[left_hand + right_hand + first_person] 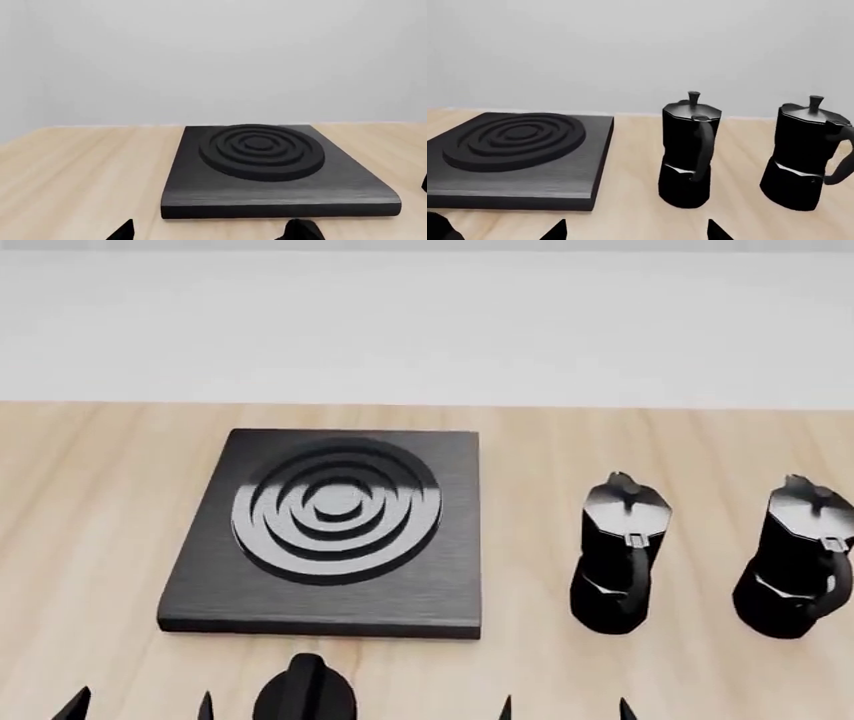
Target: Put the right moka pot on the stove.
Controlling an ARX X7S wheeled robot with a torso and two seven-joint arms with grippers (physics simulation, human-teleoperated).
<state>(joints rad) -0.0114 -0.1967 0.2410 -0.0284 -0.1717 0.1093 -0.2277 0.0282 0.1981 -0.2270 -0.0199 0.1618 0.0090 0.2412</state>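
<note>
Two moka pots upright on table (80, 500): right moka pot (795, 558) at 3 o'clock from its twin (619, 555). One stove (334, 530), one knob (304, 692) at 6 o'clock. Left gripper (140, 708) and right gripper (566, 708) spread apart, grasping nothing.

A light wooden bench (80, 500) with fine lengthwise grain fills the lower part of the head view, running from 9 o'clock to 3 o'clock. Toward 12 o'clock its far edge meets a plain pale grey-white wall (427, 330), smooth and without marks. The light is soft and even, casting only faint shadows on the wood.
</note>
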